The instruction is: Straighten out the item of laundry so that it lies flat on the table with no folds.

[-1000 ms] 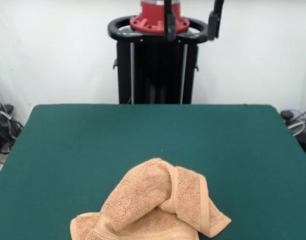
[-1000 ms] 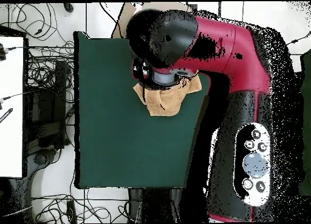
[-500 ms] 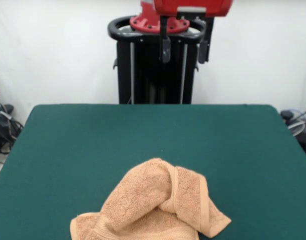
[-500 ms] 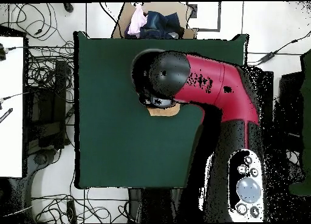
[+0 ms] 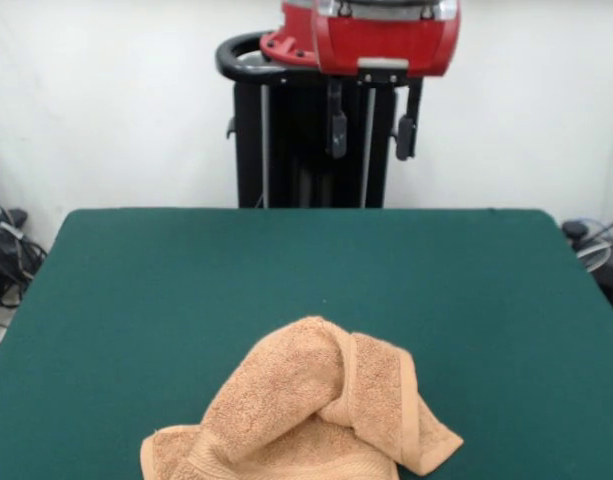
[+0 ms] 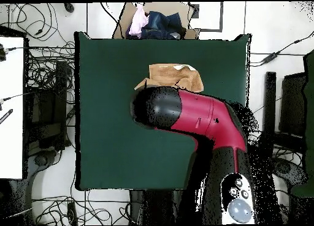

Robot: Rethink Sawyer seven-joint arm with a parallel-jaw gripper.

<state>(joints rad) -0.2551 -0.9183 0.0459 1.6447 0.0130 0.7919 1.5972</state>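
Note:
The item of laundry [image 5: 306, 415], a peach-orange terry towel, lies crumpled at the near edge of the dark green table [image 5: 186, 280], with one border band folded over its right side. Seen from overhead, the towel [image 6: 175, 76] sits near the table's [image 6: 104, 113] far edge, rumpled and partly hidden by the arm. My gripper [image 5: 371, 132] hangs open high above the table's far side, well away from the towel, its two black fingers [image 5: 336, 130] wide apart with nothing between them. In the overhead view the red arm's black head [image 6: 156, 107] hides the gripper.
A cardboard box of clothes [image 6: 156, 21] stands just beyond the table's far edge in the overhead view. Cables [image 6: 49, 82] and a white desk [image 6: 9, 101] lie to the left of the table. More cables [image 5: 6, 250] show at the front view's left.
The gripper has come lower in the front view. In the overhead view the arm has drawn back toward its base, uncovering most of the towel. The towel itself has not moved.

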